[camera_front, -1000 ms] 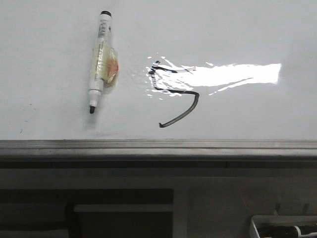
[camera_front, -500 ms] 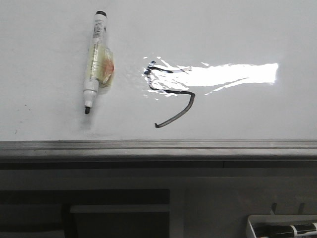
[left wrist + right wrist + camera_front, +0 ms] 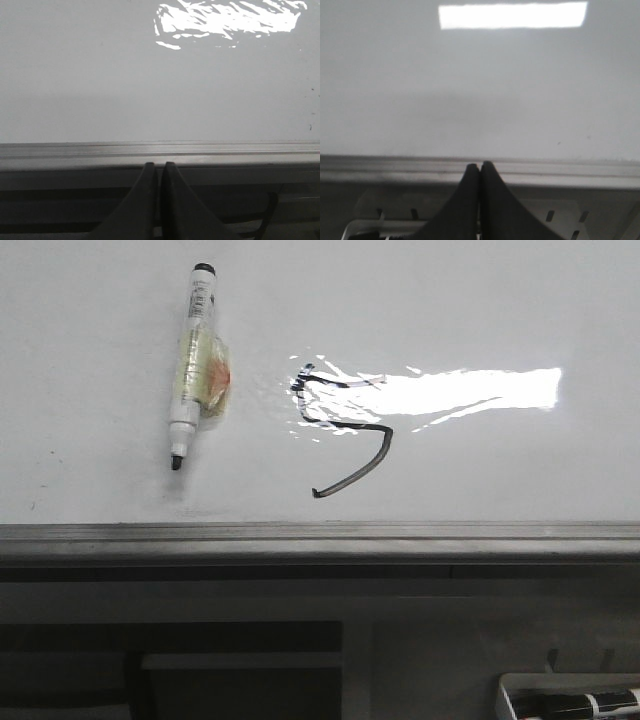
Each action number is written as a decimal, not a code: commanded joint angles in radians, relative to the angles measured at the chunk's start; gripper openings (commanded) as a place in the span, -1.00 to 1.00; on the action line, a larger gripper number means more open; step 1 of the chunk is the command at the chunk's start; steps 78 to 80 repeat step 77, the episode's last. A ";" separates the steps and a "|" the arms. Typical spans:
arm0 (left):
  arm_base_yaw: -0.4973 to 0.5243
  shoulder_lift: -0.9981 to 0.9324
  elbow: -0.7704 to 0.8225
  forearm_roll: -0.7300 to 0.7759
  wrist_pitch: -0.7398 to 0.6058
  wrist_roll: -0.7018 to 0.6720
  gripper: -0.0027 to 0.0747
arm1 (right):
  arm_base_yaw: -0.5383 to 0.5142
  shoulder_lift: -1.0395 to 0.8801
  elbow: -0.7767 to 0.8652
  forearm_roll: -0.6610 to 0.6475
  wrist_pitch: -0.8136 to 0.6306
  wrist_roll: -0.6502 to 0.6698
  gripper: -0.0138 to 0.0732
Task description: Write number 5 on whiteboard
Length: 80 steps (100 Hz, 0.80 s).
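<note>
While our left claw (image 3: 159, 167) and right claw (image 3: 480, 167) sit pressed together, both hold nothing. Our thin black hand-drawn number 5 (image 3: 340, 430) marks the glossy white whiteboard (image 3: 500, 470) beside a white marker pen (image 3: 192, 365).

A white marker pen (image 3: 194, 365) lies uncapped, black tip toward the near edge, yellowish tape wrapped round its middle. Down at the lower right, a small white tray (image 3: 568, 703) holds black-and-white markers.
</note>
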 commanded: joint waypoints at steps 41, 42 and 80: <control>0.001 -0.028 -0.017 -0.013 -0.061 -0.011 -0.98 | -0.022 -0.141 0.022 0.006 0.140 -0.021 -0.82; 0.001 -0.028 -0.017 -0.013 -0.061 -0.011 -0.98 | -0.022 -0.141 0.022 0.006 0.140 -0.021 -0.82; 0.001 -0.028 -0.017 -0.013 -0.061 -0.011 -0.98 | -0.022 -0.141 0.022 0.006 0.140 -0.021 -0.82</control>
